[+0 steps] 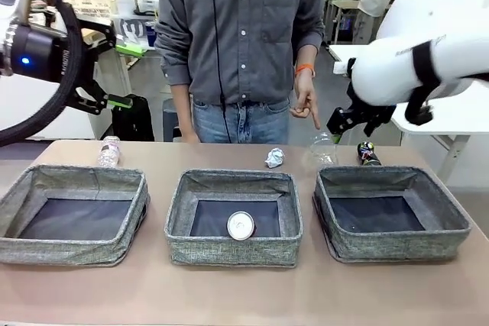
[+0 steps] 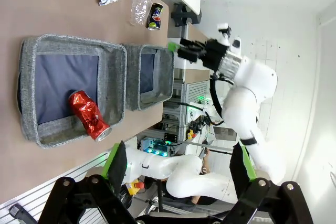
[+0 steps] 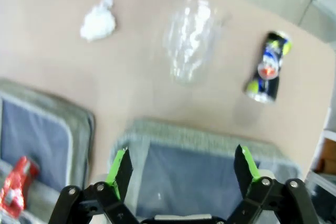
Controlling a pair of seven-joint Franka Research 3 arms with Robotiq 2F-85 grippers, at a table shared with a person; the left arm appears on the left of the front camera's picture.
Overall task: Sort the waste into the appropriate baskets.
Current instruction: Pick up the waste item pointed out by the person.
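Note:
Three grey baskets stand in a row: left (image 1: 61,250), middle (image 1: 233,251), right (image 1: 397,246). A red soda can (image 1: 241,225) (image 2: 89,115) (image 3: 16,184) lies in the middle basket (image 2: 113,77) (image 3: 79,124). Behind the baskets lie a crushed clear bottle (image 1: 109,150), a paper ball (image 1: 274,158) (image 3: 98,20), a clear cup (image 1: 322,149) (image 3: 190,38) and a dark can (image 1: 368,154) (image 3: 268,66). My left gripper (image 1: 126,74) (image 2: 178,166) hangs open, high at the left. My right gripper (image 1: 348,121) (image 3: 184,170) is open and empty above the right basket's (image 3: 210,135) far rim.
A person stands at the far side; one hand (image 1: 306,101) points down near the clear cup. The table's front strip before the baskets is bare. A white side table (image 1: 458,112) stands at the right.

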